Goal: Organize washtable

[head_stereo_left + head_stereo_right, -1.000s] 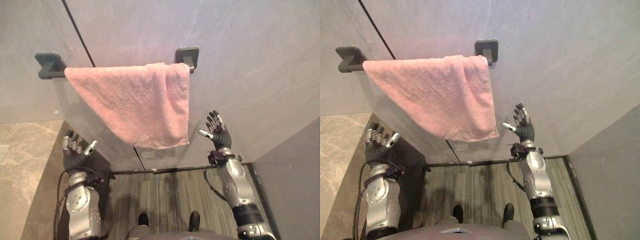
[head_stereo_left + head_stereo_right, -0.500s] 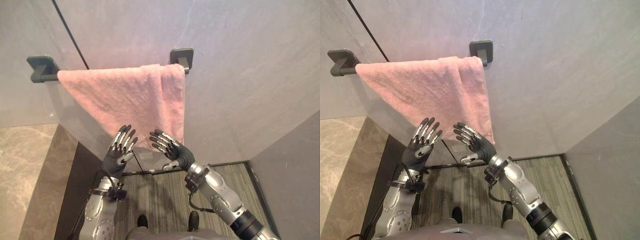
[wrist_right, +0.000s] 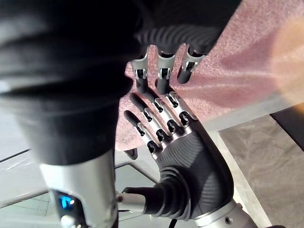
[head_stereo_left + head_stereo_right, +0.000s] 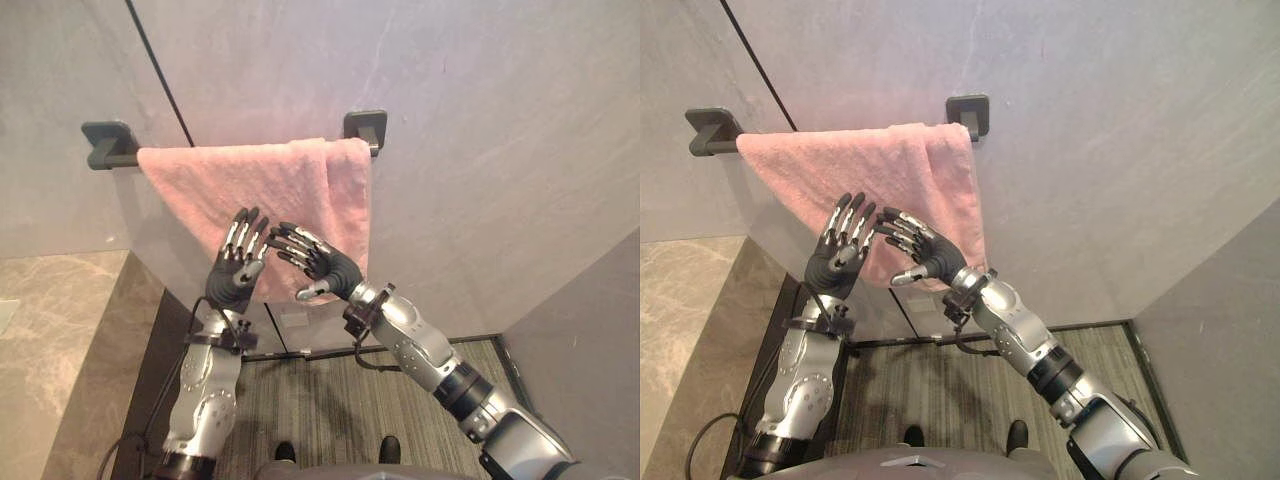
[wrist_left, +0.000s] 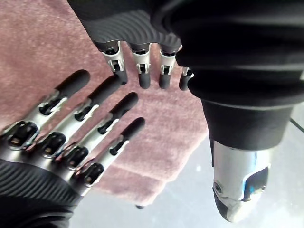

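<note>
Left eye view: pink towel point(image 4: 300, 185) hung on the towel bar point(image 4: 365, 125), grey wall point(image 4: 480, 120) behind. Left hand point(image 4: 237, 275) and right hand point(image 4: 318, 265) were both released, fingers straight, close together before its lower half, holding nothing.

Left wrist view: fingers point(image 5: 143, 76) spread over the cloth.

Right wrist view: the same.

Best to pinch the hem evenly and tug it straight down.

Marble desk point(image 4: 50, 330) left, striped floor point(image 4: 320, 400) near.
</note>
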{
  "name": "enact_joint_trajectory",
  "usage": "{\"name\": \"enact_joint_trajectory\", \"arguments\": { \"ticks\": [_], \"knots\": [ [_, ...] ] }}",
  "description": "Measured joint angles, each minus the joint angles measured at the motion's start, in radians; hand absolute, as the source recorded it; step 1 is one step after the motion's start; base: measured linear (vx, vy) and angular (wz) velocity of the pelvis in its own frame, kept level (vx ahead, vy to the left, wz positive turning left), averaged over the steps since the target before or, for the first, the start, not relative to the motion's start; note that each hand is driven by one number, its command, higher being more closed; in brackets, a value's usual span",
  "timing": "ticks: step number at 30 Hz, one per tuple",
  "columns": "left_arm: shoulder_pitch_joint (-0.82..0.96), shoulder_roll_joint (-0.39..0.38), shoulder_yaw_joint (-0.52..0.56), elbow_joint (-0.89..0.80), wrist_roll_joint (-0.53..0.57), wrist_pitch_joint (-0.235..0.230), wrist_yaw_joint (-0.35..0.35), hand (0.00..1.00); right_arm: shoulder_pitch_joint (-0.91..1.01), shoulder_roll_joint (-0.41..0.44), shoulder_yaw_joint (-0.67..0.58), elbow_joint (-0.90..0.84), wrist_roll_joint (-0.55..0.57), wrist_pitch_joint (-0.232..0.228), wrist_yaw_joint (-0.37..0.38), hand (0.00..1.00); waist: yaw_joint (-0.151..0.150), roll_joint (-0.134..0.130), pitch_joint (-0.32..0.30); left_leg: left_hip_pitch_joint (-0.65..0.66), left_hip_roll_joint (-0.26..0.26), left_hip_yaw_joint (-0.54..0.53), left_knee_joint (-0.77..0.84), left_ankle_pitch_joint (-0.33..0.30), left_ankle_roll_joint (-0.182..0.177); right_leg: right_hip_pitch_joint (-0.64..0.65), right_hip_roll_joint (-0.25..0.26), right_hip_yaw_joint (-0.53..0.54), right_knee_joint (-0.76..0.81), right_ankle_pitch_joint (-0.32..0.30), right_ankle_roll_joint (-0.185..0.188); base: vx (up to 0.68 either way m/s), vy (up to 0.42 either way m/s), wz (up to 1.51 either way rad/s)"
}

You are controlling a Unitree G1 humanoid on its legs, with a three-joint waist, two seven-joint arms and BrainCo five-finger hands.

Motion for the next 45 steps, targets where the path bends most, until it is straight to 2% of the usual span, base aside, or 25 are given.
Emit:
{"name": "enact_joint_trajectory", "arguments": {
  "ticks": [8, 12, 17, 22, 26, 29, 36, 41, 45],
  "knots": [
    [-0.216, 0.002, 0.020, 0.244, -0.004, -0.011, 0.095, 0.00, -0.136, 0.069, 0.003, 0.191, 0.001, 0.022, -0.044, 0.00, 0.003, -0.001, 0.000, -0.014, 0.005, 0.000, 0.001, 0.011, -0.002, -0.013, 0.003, 0.003, 0.000, 0.014, -0.007, 0.00, 0.000, 0.00],
    [-0.263, 0.010, 0.083, 0.332, -0.003, -0.011, 0.139, 0.00, -0.151, 0.076, -0.014, 0.223, 0.040, 0.026, -0.077, 0.00, 0.002, -0.001, 0.001, -0.013, 0.009, 0.002, 0.001, 0.013, -0.004, -0.014, 0.006, 0.006, 0.000, 0.017, -0.010, 0.00, 0.000, 0.00],
    [-0.280, 0.054, 0.179, 0.426, 0.002, -0.009, 0.179, 0.00, -0.151, 0.060, -0.129, 0.223, 0.041, 0.036, -0.117, 0.00, 0.001, -0.006, 0.004, -0.013, 0.012, 0.005, 0.001, 0.014, -0.006, -0.016, 0.009, 0.011, 0.000, 0.021, -0.013, -0.01, 0.000, -0.01],
    [-0.284, 0.120, 0.302, 0.475, 0.018, -0.008, 0.207, 0.00, -0.130, -0.004, -0.297, 0.200, 0.054, 0.031, -0.144, 0.00, 0.006, -0.020, 0.022, -0.017, 0.015, 0.012, 0.001, 0.014, -0.009, -0.025, 0.012, 0.022, -0.004, 0.022, -0.014, -0.03, -0.001, -0.05],
    [-0.279, 0.120, 0.349, 0.502, 0.018, -0.008, 0.214, 0.00, -0.062, -0.044, -0.405, 0.190, 0.079, 0.013, -0.162, 0.00, 0.021, -0.023, 0.026, -0.019, 0.015, 0.019, 0.000, 0.015, -0.008, -0.031, 0.013, 0.028, -0.003, 0.023, -0.014, 0.00, -0.001, -0.05],
    [-0.234, 0.118, 0.368, 0.503, 0.022, -0.008, 0.213, 0.00, 0.003, -0.061, -0.491, 0.170, 0.079, 0.005, -0.178, 0.00, 0.021, -0.023, 0.028, -0.019, 0.015, 0.024, 0.001, 0.015, -0.007, -0.033, 0.014, 0.028, -0.001, 0.024, -0.014, 0.04, -0.003, -0.02],
    [-0.146, 0.069, 0.368, 0.504, 0.041, -0.008, 0.199, 0.00, 0.090, -0.065, -0.577, 0.170, 0.079, -0.005, -0.201, 0.00, 0.023, -0.020, 0.051, -0.019, 0.015, 0.023, 0.001, 0.013, -0.005, -0.032, 0.013, 0.028, -0.002, 0.024, -0.013, 0.00, 0.000, 0.00],
    [-0.031, 0.019, 0.368, 0.506, 0.049, 0.002, 0.186, 0.00, 0.225, -0.039, -0.664, 0.188, 0.078, -0.005, -0.210, 0.00, 0.020, -0.021, 0.054, -0.019, 0.008, 0.022, 0.000, 0.009, -0.003, -0.032, 0.009, 0.024, -0.005, 0.009, 0.000, 0.00, 0.000, 0.00],
    [0.037, -0.016, 0.360, 0.599, 0.131, 0.007, 0.159, 0.00, 0.306, -0.028, -0.717, 0.297, 0.026, -0.008, -0.228, 0.00, 0.002, -0.021, 0.054, -0.019, 0.000, 0.015, -0.002, 0.002, -0.003, -0.028, 0.002, 0.018, -0.005, 0.003, 0.005, 0.02, 0.016, 0.05]
  ]
}}
